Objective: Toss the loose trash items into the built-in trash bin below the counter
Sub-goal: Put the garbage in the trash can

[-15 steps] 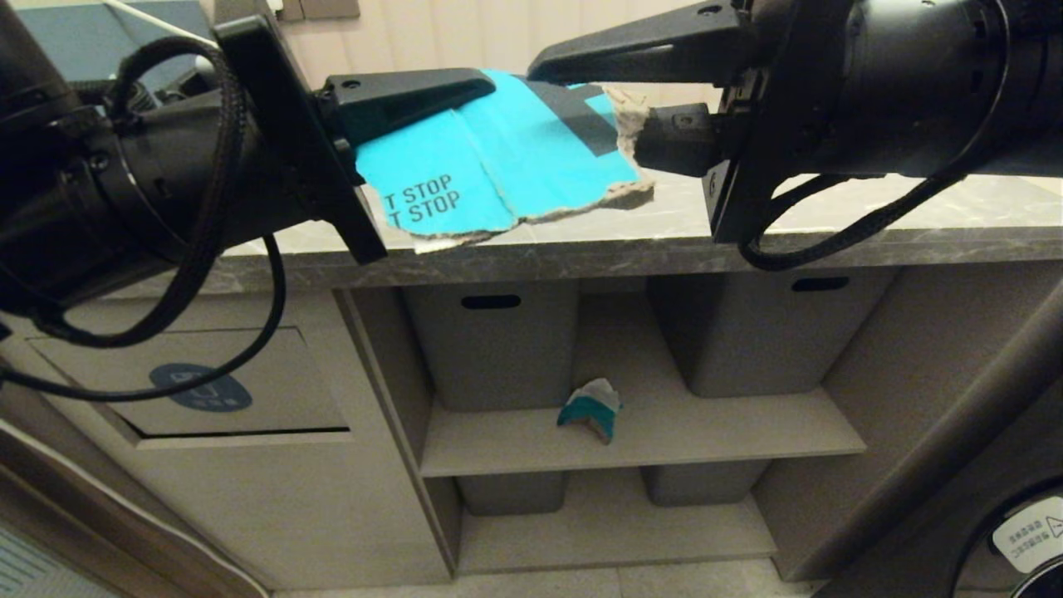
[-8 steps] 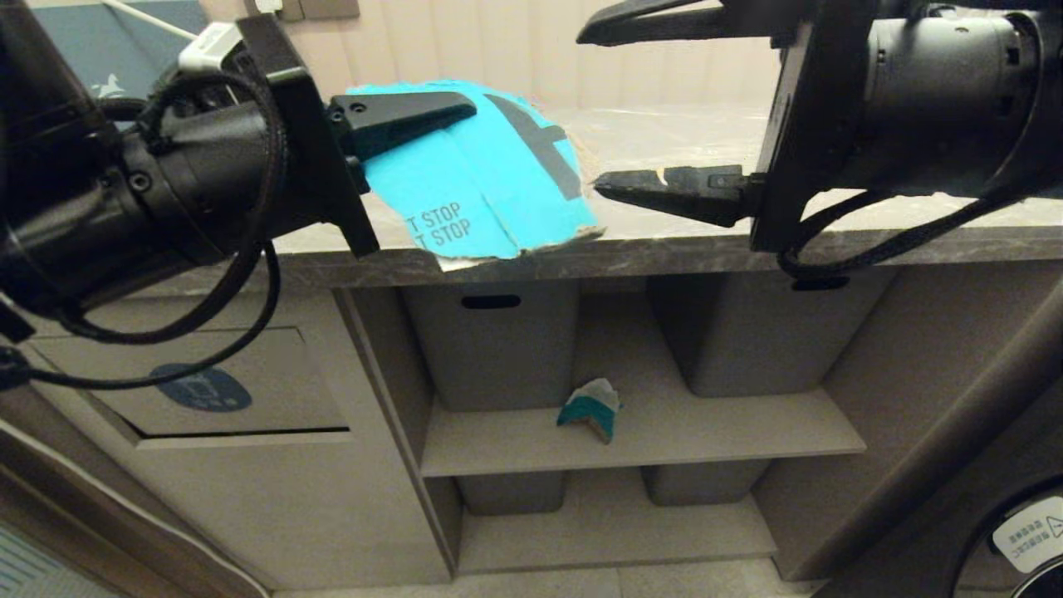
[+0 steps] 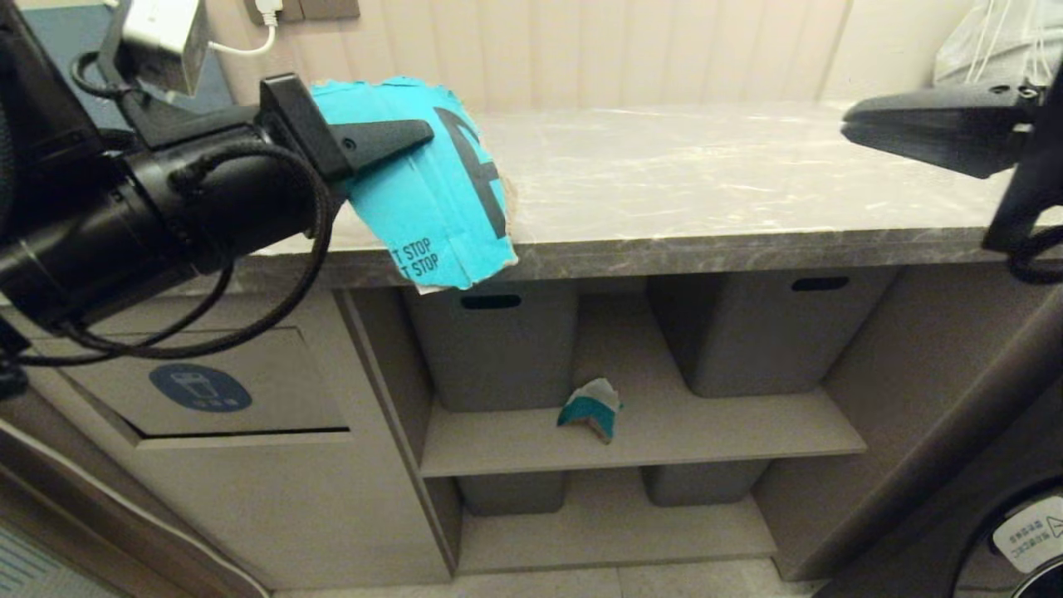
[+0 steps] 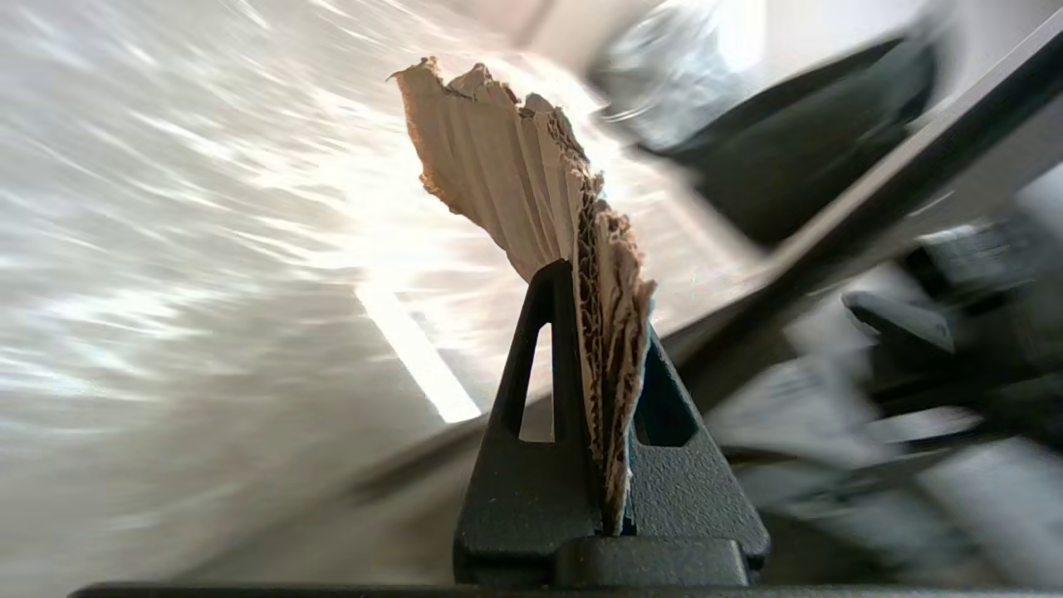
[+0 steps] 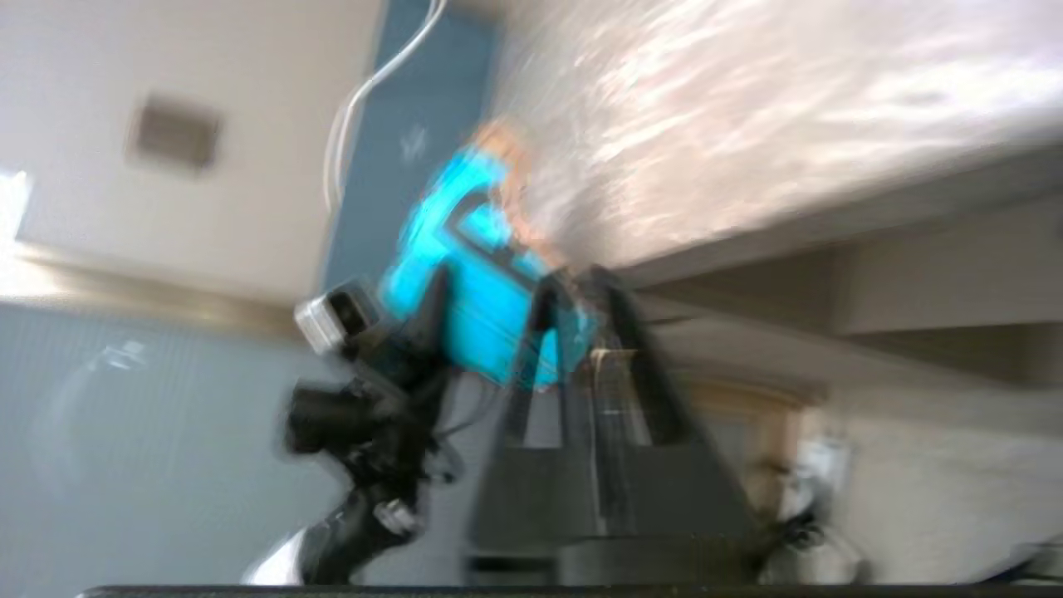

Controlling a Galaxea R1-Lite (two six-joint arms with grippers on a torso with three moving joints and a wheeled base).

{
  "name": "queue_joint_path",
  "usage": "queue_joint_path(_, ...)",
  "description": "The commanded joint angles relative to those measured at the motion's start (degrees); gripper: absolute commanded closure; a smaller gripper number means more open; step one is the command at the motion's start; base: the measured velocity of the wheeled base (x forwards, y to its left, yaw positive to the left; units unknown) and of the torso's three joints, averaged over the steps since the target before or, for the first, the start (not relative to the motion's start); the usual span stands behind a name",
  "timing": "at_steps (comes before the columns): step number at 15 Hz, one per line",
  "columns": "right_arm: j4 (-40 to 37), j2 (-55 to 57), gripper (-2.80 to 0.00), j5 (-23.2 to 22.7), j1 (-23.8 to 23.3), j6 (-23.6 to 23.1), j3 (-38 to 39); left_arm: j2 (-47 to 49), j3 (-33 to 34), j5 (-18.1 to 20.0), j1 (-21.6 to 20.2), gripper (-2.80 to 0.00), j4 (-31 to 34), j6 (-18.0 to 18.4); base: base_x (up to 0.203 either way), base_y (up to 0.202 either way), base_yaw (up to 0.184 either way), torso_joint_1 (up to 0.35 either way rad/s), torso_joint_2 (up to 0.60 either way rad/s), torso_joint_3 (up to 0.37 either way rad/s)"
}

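The larger cyan trash item (image 3: 432,208), a torn cardboard scrap printed "STOP", hangs tilted over the counter's (image 3: 706,183) front edge at the left. My left gripper (image 3: 423,133) is shut on its upper part. The left wrist view shows the scrap's ragged brown edge (image 4: 531,191) pinched between the fingers of the left gripper (image 4: 594,282). My right gripper (image 3: 847,129) is shut and empty at the far right above the counter, well apart from the scrap. The smaller teal-and-white scrap (image 3: 591,409) lies on the middle shelf. The built-in trash bin's flap (image 3: 249,374), with its blue sticker (image 3: 199,387), sits shut at lower left.
Two grey tubs (image 3: 498,349) (image 3: 756,332) stand on the shelf either side of the small scrap, with more tubs on the shelf below. A plug and cable (image 3: 162,33) hang at the wall, top left. A dark slanted bar (image 3: 955,448) crosses the lower right.
My right gripper let go of the cyan scrap, drew away to the right and shut. My left gripper rolled and sank a little, so the scrap now hangs tilted from it alone.
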State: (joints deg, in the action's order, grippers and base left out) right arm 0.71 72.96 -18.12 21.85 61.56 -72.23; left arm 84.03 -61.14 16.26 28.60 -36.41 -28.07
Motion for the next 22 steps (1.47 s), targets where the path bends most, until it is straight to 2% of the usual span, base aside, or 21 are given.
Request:
queue_joint_path(1, -0.13, -8.79, 0.00, 0.37, -4.17, -3.20, 8.12, -1.49, 1.29, -1.27, -0.03, 0.00, -0.30, 7.76, 0.000, 0.000, 0.000, 0.000, 0.00, 0.000)
queue_joint_path(3, -0.73, -14.78, 0.00, 4.46, -5.09, -14.30, 17.87, -3.41, 2.15, -5.84, 0.05, 0.00, -0.32, 13.35, 0.000, 0.000, 0.000, 0.000, 0.00, 0.000)
queue_joint_path(5, -1.09, -20.87, 0.00, 9.51, -5.24, -27.11, 26.92, -5.49, 2.55, -10.50, 0.05, 0.00, -0.40, 15.29, 0.000, 0.000, 0.000, 0.000, 0.00, 0.000)
queue_joint_path(8, -1.33, -30.73, 0.00, 12.79, -5.36, -44.26, 40.39, -10.93, 5.96, -12.69, 0.05, 0.00, -0.15, 16.82, 0.000, 0.000, 0.000, 0.000, 0.00, 0.000)
queue_joint_path(10, -1.17, -34.35, 0.00, 13.25, -5.40, -55.34, 47.64, -13.15, 7.79, -12.91, 0.05, 0.00, 1.20, 18.86, 0.000, 0.000, 0.000, 0.000, 0.00, 0.000)
queue_joint_path(12, -0.56, -37.97, 0.00, 11.85, -5.35, -62.22, 54.76, -13.88, 7.64, -12.92, 0.05, 0.00, 2.47, 19.90, 0.000, 0.000, 0.000, 0.000, 0.00, 0.000)
queue_joint_path(13, -0.47, -39.88, 0.00, 9.13, -5.37, -65.36, 57.43, -13.80, 7.53, -12.92, -0.03, 0.00, 2.57, 19.98, 0.000, 0.000, 0.000, 0.000, 0.00, 0.000)
queue_joint_path(14, -0.51, -40.53, 0.00, 7.75, -5.41, -67.24, 58.65, -13.63, 7.48, -12.92, -0.03, 0.00, 2.58, 19.99, 0.000, 0.000, 0.000, 0.000, 0.00, 0.000)
queue_joint_path(15, -0.55, -40.30, 0.00, 8.67, -5.49, -68.20, 60.26, -13.25, 7.42, -12.92, -0.02, 0.00, 2.54, 20.40, 0.000, 0.000, 0.000, 0.000, 0.00, 0.000)
queue_joint_path(16, -0.48, -40.25, 0.00, 10.74, -5.74, -68.44, 61.98, -12.75, 7.28, -12.92, 0.05, 0.00, 2.49, 21.80, 0.000, 0.000, 0.000, 0.000, 0.00, 0.000)
queue_joint_path(18, -0.50, -40.79, 0.00, 16.03, -7.49, -67.61, 63.48, -12.75, 6.91, -12.92, -0.03, 0.00, 2.49, 21.92, 0.000, 0.000, 0.000, 0.000, 0.00, 0.000)
queue_joint_path(20, -0.91, -40.46, 0.00, 22.41, -12.32, -64.69, 64.37, -12.45, 6.95, -12.74, -0.03, 0.00, 2.53, 21.92, 0.000, 0.000, 0.000, 0.000, 0.00, 0.000)
queue_joint_path(22, -2.95, -39.20, 0.00, 26.62, -18.16, -62.68, 64.68, -11.57, 6.91, -12.61, -0.03, 0.00, 2.49, 21.92, 0.000, 0.000, 0.000, 0.000, 0.00, 0.000)
